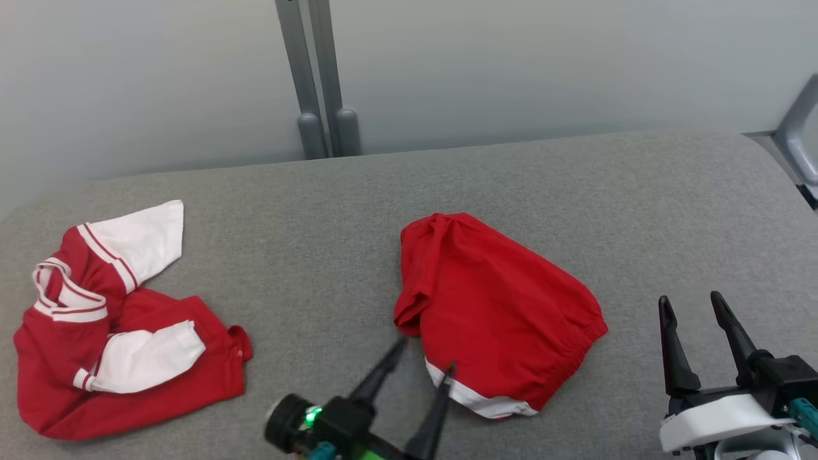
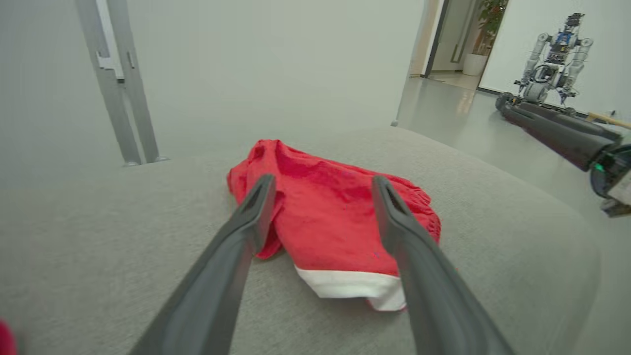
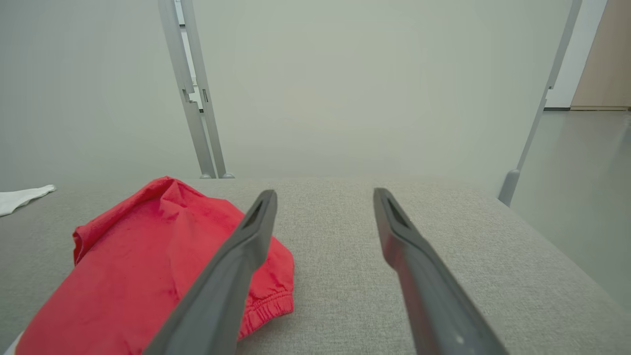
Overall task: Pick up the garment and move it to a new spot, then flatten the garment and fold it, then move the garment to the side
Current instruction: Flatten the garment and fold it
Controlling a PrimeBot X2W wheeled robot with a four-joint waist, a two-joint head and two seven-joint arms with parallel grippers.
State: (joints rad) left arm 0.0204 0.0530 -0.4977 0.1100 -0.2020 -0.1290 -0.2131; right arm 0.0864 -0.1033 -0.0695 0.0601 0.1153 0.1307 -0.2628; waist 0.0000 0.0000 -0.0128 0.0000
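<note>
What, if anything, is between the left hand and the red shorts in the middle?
Nothing visible. The left hand is open right at the white-trimmed near edge of the shorts, with only bare grey surface around it. The red and white jacket lies well off to the left, apart from both.

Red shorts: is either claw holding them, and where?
Nothing is held. The left gripper is open by the white hem of the red shorts; the right gripper is open, apart from them.
</note>
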